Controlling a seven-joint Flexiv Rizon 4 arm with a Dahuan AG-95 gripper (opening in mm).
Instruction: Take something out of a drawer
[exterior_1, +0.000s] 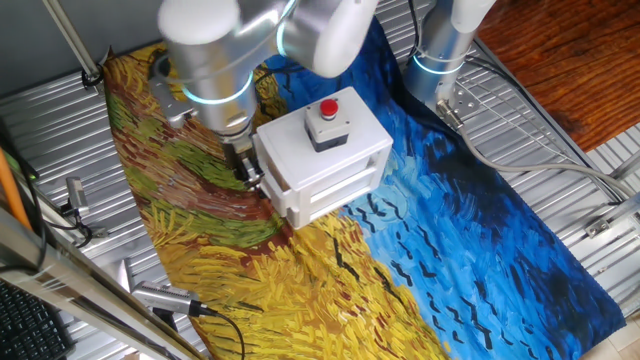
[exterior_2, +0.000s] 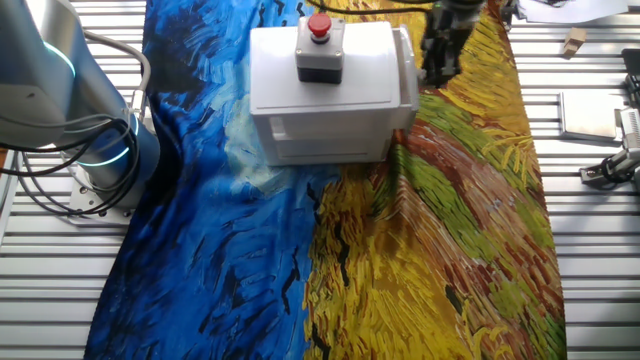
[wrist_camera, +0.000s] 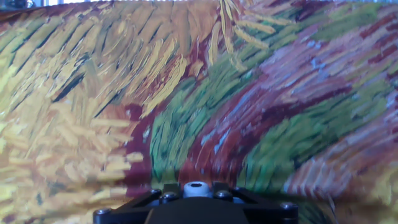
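Observation:
The white box (exterior_1: 335, 155) (exterior_2: 330, 105) with a red button (exterior_1: 328, 108) (exterior_2: 318, 26) stands on the painted cloth. Its drawer (exterior_1: 274, 183) (exterior_2: 407, 62) faces sideways and looks pushed in or barely out. My gripper (exterior_1: 250, 176) (exterior_2: 437, 66) (wrist_camera: 196, 188) stands right at that drawer front. In the hand view a small white round part shows between my two dark fingers, which are slightly open. The inside of the drawer is hidden, and the something is out of view.
A second arm's base (exterior_1: 440, 50) (exterior_2: 100, 150) stands beside the cloth (exterior_1: 300, 290) with its cables. A small tan piece (exterior_2: 573, 42), a white pad (exterior_2: 590, 112) and a black tool (exterior_2: 610, 165) lie on the metal table. Other tools (exterior_1: 165, 297) lie at the cloth's edge.

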